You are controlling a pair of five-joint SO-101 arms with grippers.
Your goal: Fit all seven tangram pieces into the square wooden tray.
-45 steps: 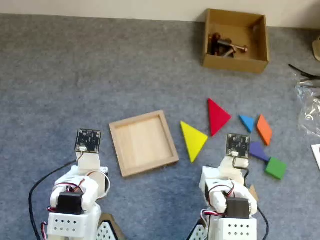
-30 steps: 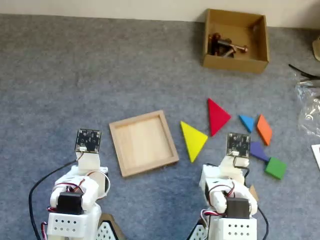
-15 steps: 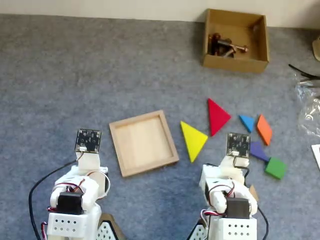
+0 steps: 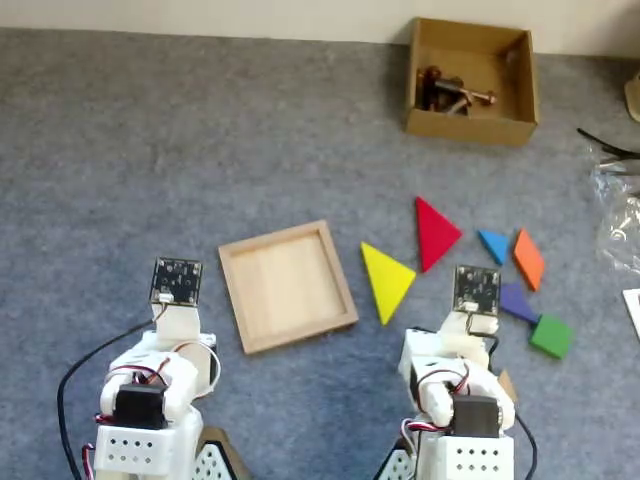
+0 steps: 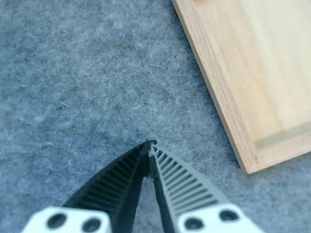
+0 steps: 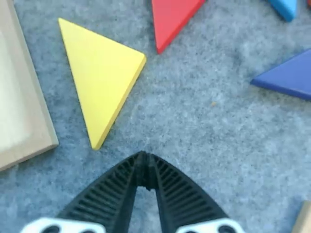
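I am watching the square wooden tray [image 4: 288,288] lying flat and unfilled on the grey felt-like table cover [image 4: 130,150], turned a little askew, between the two arms and slightly ahead of them. I am counting six coloured pieces lying loose on the cover, all outside the tray. One yellow wooden triangle [image 4: 388,280] is sitting just beside the tray's right rim, and one red wooden triangle [image 4: 435,232] is lying just beyond it, their corners close but apart. Farther right, one small blue triangle [image 4: 493,245], one orange parallelogram [image 4: 529,258], one purple triangle [image 4: 517,302] and one green square [image 4: 551,336] are clustering together. One tan piece [image 4: 507,385] is peeking out beside the right arm [image 4: 455,395], and I cannot tell its shape. The left gripper [image 5: 149,143] is hanging over bare cover just beside the tray's near corner, its jaws pressed together at the tips and grasping nothing. The right gripper [image 6: 144,155] is likewise clenched on nothing, its tips hovering just short of the yellow triangle's sharp point, with that triangle lying between it and the tray's rim. At the far edge one open cardboard box [image 4: 468,128] is sitting well apart from the pieces, holding a few brown metal-looking bits [image 4: 450,92]. At the right margin a clear plastic bag [image 4: 620,225] and a black cable [image 4: 600,145] are lying near the orange parallelogram but not touching it.
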